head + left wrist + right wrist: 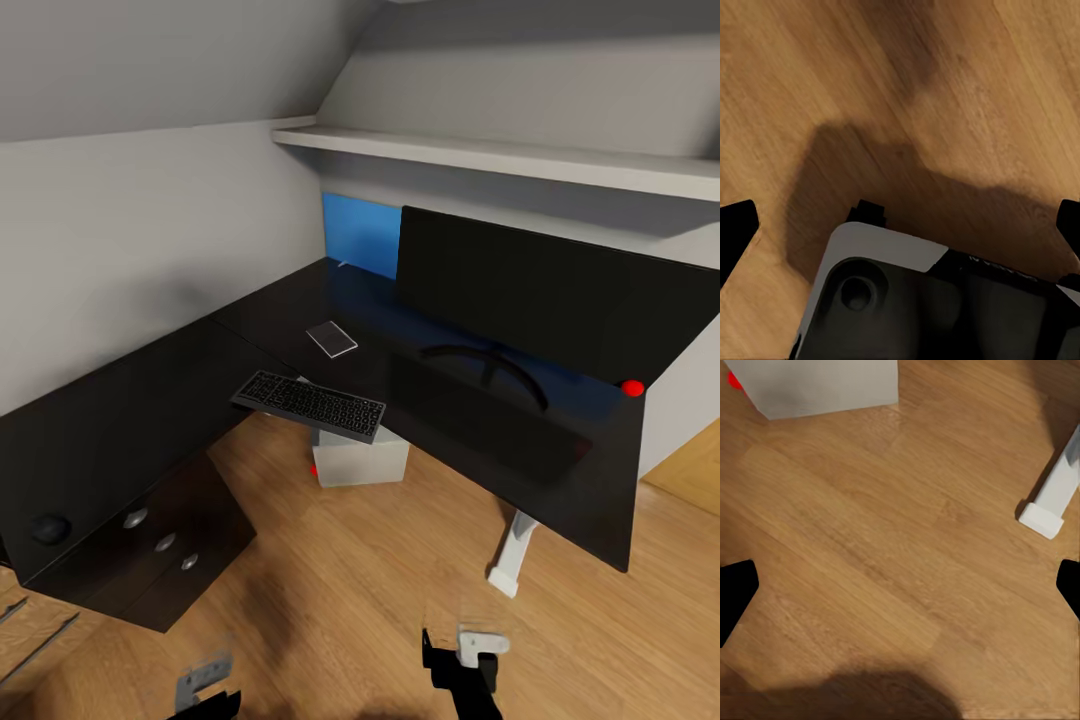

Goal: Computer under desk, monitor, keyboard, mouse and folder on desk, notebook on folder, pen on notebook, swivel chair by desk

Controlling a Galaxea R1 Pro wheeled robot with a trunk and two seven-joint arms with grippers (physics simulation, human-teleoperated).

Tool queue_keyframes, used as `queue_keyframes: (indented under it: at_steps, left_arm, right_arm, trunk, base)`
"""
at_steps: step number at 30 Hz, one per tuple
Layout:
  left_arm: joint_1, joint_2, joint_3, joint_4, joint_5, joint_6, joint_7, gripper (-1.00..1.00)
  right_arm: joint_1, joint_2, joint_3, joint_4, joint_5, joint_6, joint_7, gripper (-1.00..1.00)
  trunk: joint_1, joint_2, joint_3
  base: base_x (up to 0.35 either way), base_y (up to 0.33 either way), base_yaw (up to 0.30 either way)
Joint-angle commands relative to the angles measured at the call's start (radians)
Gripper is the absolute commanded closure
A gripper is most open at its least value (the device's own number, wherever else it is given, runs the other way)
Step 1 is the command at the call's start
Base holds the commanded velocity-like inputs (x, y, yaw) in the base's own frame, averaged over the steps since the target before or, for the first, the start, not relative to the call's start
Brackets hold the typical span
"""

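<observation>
The black-topped desk (120, 420) wraps around the corner ahead of me. The wide black monitor (540, 300) stands on its right wing. The black keyboard (310, 405) lies at the inner corner and overhangs the edge. A small round black mouse (50, 527) rests on the left wing. What looks like the white pen (343, 265) lies near the blue back panel (360, 232). The grey computer (360, 460) (817, 386) stands on the floor under the desk. My left gripper (205, 685) (900, 229) and right gripper (465, 655) (900, 589) hang low over the wooden floor, both open and empty.
A small flat grey rectangle (332, 339) lies on the desk behind the keyboard. The black drawer unit (160, 545) stands at the left, the white desk leg (512, 555) (1054, 495) at the right. A wall shelf (500, 160) runs above the monitor. Long metal handles (35, 625) show at the lower left.
</observation>
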Motion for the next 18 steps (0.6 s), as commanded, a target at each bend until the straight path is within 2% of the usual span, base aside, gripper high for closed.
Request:
queue_keyframes:
  at_steps: [1,2,4,6,7,15,18]
  left_arm:
    - [0.0,0.0,-0.007,0.02,0.01,-0.021,0.005,-1.0]
    - [0.0,0.0,-0.016,0.041,0.01,-0.044,0.005,-1.0]
    - [0.0,0.0,-0.102,0.173,0.01,-0.176,0.008,-1.0]
    - [0.0,0.0,-0.119,0.196,0.01,-0.218,0.01,-1.0]
    - [0.0,0.0,-0.132,0.218,0.012,-0.265,0.013,-1.0]
    - [0.0,-0.002,-0.133,0.224,0.013,-0.276,0.014,-1.0]
    - [0.0,-0.002,-0.132,0.225,0.015,-0.275,0.014,-1.0]
  right_arm:
    - [-0.001,-0.001,0.004,0.015,-0.004,-0.009,-0.006,-1.0]
    - [-0.001,-0.001,0.005,0.028,-0.004,-0.013,-0.006,-1.0]
    - [-0.001,-0.001,0.005,0.123,-0.003,-0.087,-0.006,-1.0]
    - [-0.001,-0.001,0.005,0.171,-0.003,-0.137,-0.006,-1.0]
    - [-0.001,0.0,0.004,0.264,-0.002,-0.243,-0.006,-1.0]
    - [-0.001,-0.001,-0.003,0.296,-0.011,-0.279,-0.009,-1.0]
    - [-0.001,0.0,-0.004,0.322,-0.011,-0.322,-0.009,-1.0]
  trunk:
    - [0.004,-0.009,-0.004]
    - [0.008,-0.016,-0.008]
    - [0.016,-0.03,-0.014]
    - [0.023,-0.044,-0.02]
    - [0.027,-0.051,-0.023]
    - [0.058,-0.107,-0.048]
    - [0.069,-0.128,-0.057]
  base:
    - [0.0,0.0,0.0]
    - [0.0,0.0,0.0]
    - [0.0,0.0,0.0]
    - [0.0,0.0,0.0]
    - [0.0,0.0,0.0]
    - [0.0,0.0,0.006]
    - [0.0,0.0,0.096]
